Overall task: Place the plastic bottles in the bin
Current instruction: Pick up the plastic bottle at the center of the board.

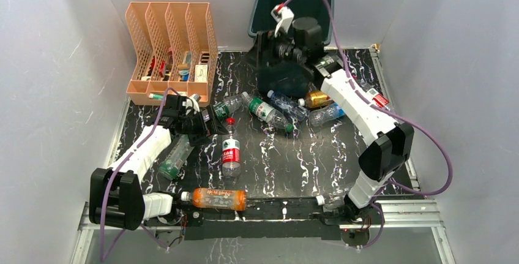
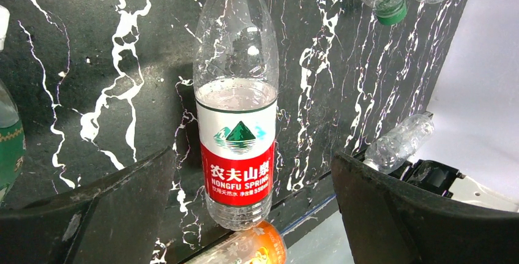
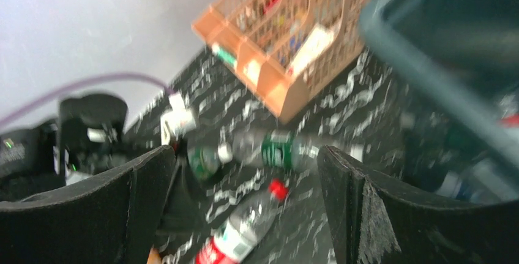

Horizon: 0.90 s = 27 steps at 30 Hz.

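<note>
While the left jaws are standing spread wide, the red-labelled bottle (image 2: 235, 123) is lying flat on the black marbled counter (image 2: 92, 62), framed between them in the wrist view but not gripped. The right jaws are hanging equally spread and empty beside the dark green bin (image 1: 258, 10) at the far edge. More plastic bottles (image 1: 269, 109) are lying clustered before the bin, an orange bottle (image 1: 217, 198) is lying near the arm bases, and a peach file organizer (image 1: 171, 49) is sitting far left.
</note>
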Each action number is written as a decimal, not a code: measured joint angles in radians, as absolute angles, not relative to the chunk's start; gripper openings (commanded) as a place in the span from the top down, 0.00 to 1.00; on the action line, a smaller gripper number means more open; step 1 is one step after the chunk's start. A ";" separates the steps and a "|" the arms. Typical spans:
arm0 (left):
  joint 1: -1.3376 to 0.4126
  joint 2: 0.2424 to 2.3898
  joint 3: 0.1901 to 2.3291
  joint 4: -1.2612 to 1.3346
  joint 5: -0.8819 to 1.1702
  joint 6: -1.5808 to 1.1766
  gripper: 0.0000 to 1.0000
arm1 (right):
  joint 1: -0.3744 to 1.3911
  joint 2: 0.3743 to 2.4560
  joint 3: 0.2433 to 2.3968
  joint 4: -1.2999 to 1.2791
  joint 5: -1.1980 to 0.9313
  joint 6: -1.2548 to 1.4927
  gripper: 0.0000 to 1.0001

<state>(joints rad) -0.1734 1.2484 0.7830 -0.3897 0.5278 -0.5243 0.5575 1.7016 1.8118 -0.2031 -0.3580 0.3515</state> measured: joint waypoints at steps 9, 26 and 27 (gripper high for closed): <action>-0.173 1.258 0.783 -0.373 0.532 -0.525 0.02 | 0.624 1.617 1.533 -0.296 -0.347 0.341 0.02; -0.173 1.258 0.783 -0.371 0.532 -0.525 0.02 | 0.710 1.578 1.328 -0.350 -0.312 0.327 0.02; -0.173 1.258 0.783 -0.371 0.532 -0.525 0.02 | 0.712 1.578 1.325 -0.350 -0.311 0.330 0.02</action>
<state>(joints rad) -0.1734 1.2579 0.7826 -0.3706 0.5316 -0.5251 0.7120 1.5780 1.3247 -0.3500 -0.3107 0.3302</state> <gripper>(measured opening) 0.981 0.981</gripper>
